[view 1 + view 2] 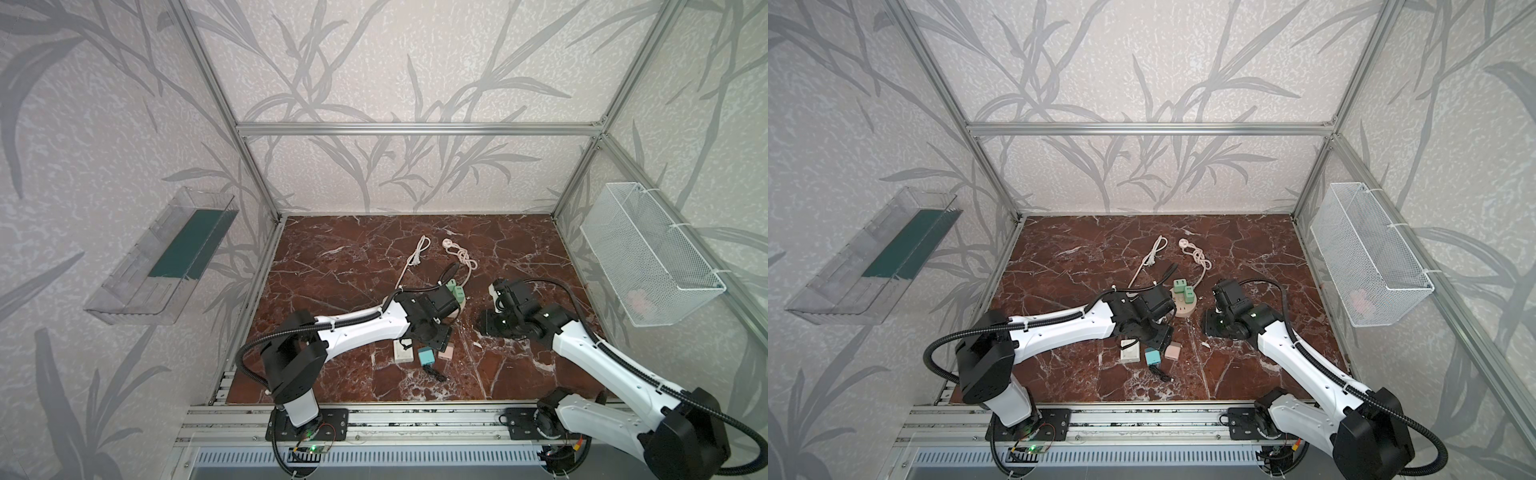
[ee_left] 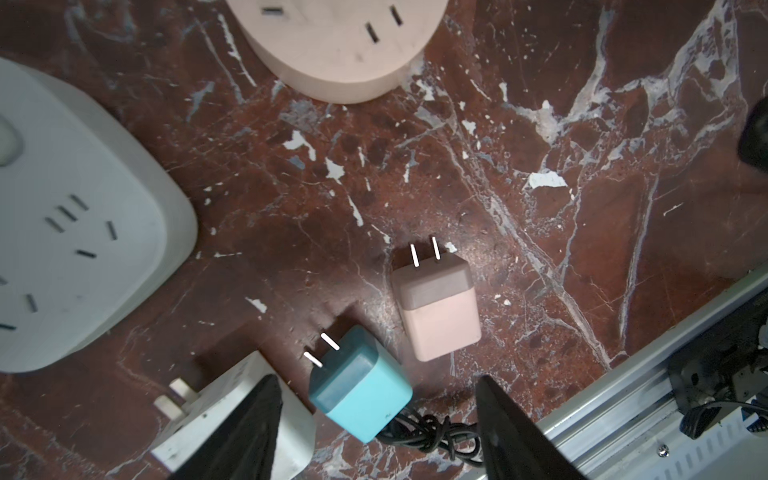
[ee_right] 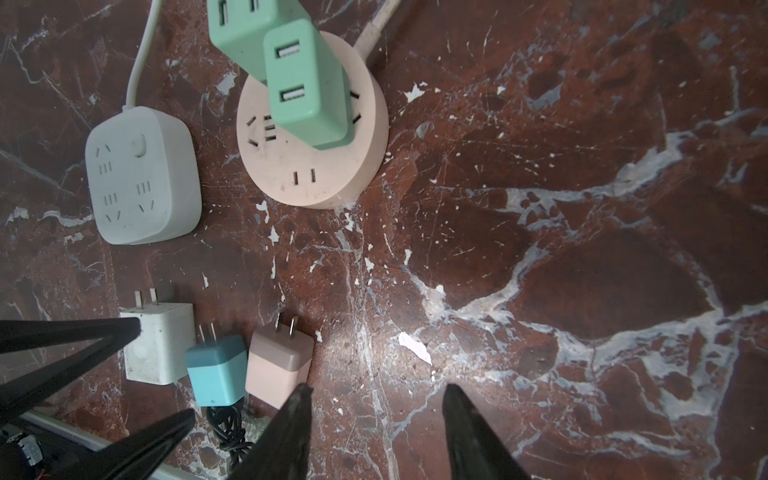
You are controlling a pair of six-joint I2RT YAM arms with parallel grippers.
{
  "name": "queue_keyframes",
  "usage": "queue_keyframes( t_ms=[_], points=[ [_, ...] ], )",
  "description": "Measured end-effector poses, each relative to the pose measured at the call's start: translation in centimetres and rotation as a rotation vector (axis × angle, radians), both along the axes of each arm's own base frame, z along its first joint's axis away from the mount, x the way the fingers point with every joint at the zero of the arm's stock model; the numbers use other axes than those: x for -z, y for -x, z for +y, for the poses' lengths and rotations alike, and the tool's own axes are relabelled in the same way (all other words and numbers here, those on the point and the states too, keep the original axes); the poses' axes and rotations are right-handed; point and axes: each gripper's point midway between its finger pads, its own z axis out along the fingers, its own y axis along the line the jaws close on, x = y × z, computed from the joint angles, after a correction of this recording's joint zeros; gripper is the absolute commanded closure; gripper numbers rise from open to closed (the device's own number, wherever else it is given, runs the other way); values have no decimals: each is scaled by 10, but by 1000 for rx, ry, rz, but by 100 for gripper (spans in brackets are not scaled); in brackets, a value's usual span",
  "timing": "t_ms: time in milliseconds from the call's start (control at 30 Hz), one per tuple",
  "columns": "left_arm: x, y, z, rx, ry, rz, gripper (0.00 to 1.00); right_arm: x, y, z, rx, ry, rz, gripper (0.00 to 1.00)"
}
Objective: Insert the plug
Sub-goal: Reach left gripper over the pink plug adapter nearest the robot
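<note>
**teal plug between open left jaws; its marking too small to read**

a small mark on the side of the teal plug (image 2: 361, 395) is too small to read. on the right wall a white wire basket (image 1: 648, 257) holds something pale pink (image 1: 638, 300); what it is cannot be told. on the left wall a clear plastic tray (image 1: 162, 257) shows a dark green panel (image 1: 191, 245) inside.

the teal plug lies on its side on the marble table (image 2: 540, 208), prongs bare. it sits between the white plug (image 2: 208, 419) and the pink plug (image 2: 436, 316), with a coiled black cable (image 2: 424, 432) at its back end. the left gripper (image 2: 376, 380) hangs over it, jaws open. in the left wrist view one finger stands on each side, with no visible contact.

the round pink socket (image 3: 316, 174) nearby carries two green usb adapters (image 3: 307, 83) plugged in. a white square power strip (image 3: 141, 174) lies just beside it. the right gripper (image 3: 378, 388) is over bare marble, jaws apart with nothing between them.
</note>
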Motion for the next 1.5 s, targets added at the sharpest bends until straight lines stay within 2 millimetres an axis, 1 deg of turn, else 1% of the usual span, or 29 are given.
queue_keyframes(
  t_ms=[133, 267, 433, 567, 667, 767, 900, 1100, 1300, 1500],
  points=[
    [4, 4, -11, 30, -12, 40, 27, 3, 0, 0, -9, 12, 6, 47],
    [3, 3, -23, 47, -40, 67, 26, 5, 0, -4, -9, 36, 6, 46],
    [7, 0, -32, 72, -98, 105, 27, -3, 1, -11, -3, 49, -31, 45],
    [15, 2, -29, 87, -157, 140, 27, -8, 5, -17, 6, 47, -64, 45],
    [20, 6, -25, 94, -193, 171, 28, -8, 9, -20, 11, 45, -72, 45],
    [23, 10, -23, 101, -207, 192, 31, -7, 12, -24, 16, 48, -73, 45],
    [23, 12, -25, 114, -201, 208, 34, -5, 15, -26, 18, 52, -72, 45],
    [22, 12, -35, 123, -180, 222, 34, -7, 15, -27, 21, 49, -78, 45],
    [30, 10, -38, 123, -192, 235, 34, -7, 15, -26, 18, 47, -79, 45],
    [37, 9, -42, 124, -203, 248, 36, -8, 15, -25, 13, 36, -80, 45]
  ],
)
